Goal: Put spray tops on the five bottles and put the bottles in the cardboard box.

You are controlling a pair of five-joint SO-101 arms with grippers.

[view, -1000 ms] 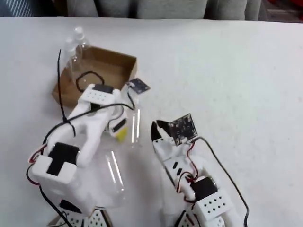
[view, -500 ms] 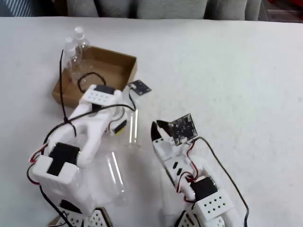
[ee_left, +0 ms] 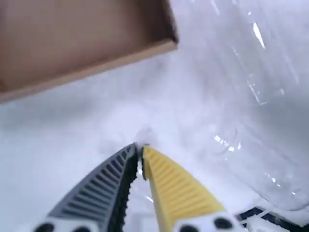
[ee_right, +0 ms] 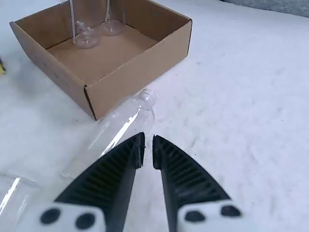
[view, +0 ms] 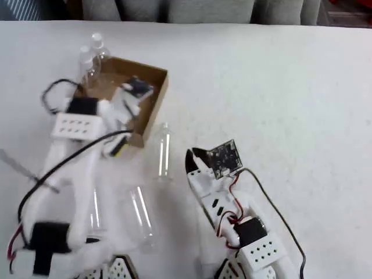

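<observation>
Two clear plastic bottles (view: 90,65) stand upright in the far corner of the brown cardboard box (view: 156,100). An uncapped clear bottle (ee_right: 118,126) lies on the white worktop (view: 279,87) just beside the box's near corner. The right pincer (ee_right: 147,141), all but closed and empty, sits just short of this bottle. The left pincer (ee_left: 140,149), tips together on nothing, hangs by the box's near wall.

white table (view: 290,87), grey seats (view: 203,9) behind

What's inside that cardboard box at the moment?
Two clear bottles stand in one corner; the floor that shows is otherwise bare. The near walls of the cardboard box hide a strip of it.
</observation>
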